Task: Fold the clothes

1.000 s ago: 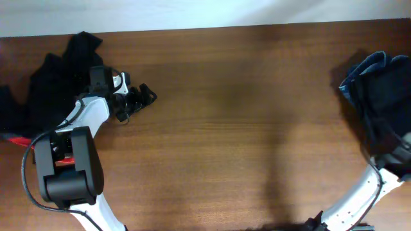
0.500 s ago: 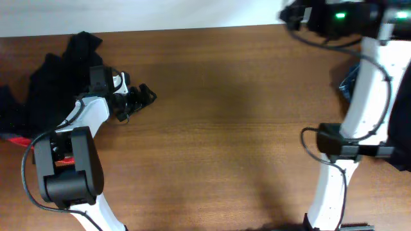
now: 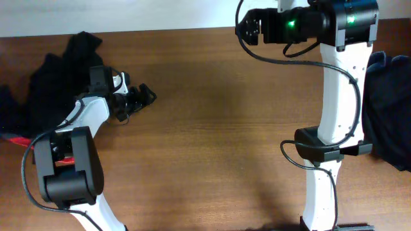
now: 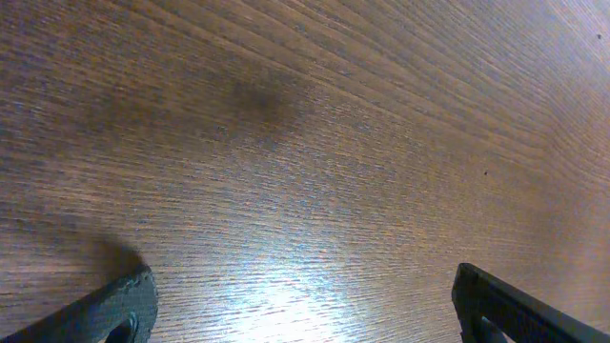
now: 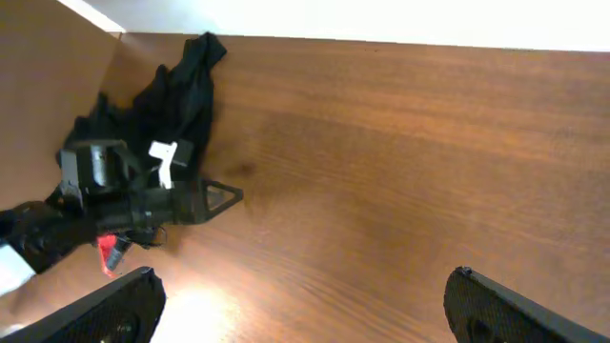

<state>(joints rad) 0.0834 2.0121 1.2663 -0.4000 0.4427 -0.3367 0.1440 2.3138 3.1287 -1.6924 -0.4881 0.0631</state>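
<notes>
Nothing folded yet, by the look of it. Got the clothes (image 3: 54, 76) split in two heaps: a black pile at the upper left of the overhead frame, with a red strip (image 3: 14, 138) poking out at the left edge, and a dark bundle (image 3: 389, 109) with a blue edge at far right. Seeing the left gripper (image 3: 142, 97) just beside the black pile, low over the bare table (image 3: 218, 135), jaws spread wide, holding nothing. Probably just waiting there. Right gripper (image 5: 303, 300) up high at top centre, also wide open and empty, looking back across the wood toward that pile. Guessing: up there for leaving the middle free for folding.
</notes>
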